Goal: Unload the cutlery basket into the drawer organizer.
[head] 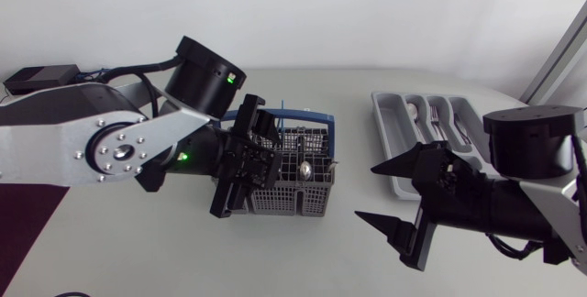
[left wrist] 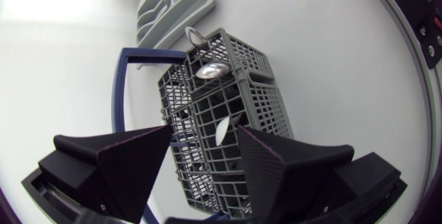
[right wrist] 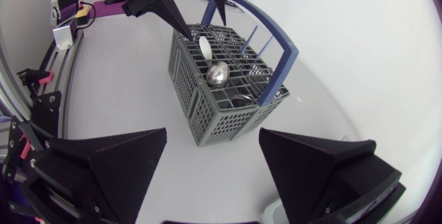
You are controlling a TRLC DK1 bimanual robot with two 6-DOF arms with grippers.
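Hovering spread open and empty over the cutlery basket [head: 303, 201], set well apart from the drawer organizer [head: 385, 127], the left gripper [left wrist: 205, 133] could be snagged on the blue handle [left wrist: 119, 89] and the basket tipped, while the right gripper [head: 364, 191] is held wide, empty.

Right gripper [right wrist: 213, 133], fingers spread wide, is hanging to the right of the cutlery basket [right wrist: 207, 110]; a spoon [right wrist: 217, 74] is standing bowl-up inside; left gripper [right wrist: 206, 30] is hovering over its far edge.

The basket [head: 286, 203] is matt plastic; the spoon [head: 305, 168] in it glossy metal; the organizer [head: 386, 137] looks smooth, probably plastic.
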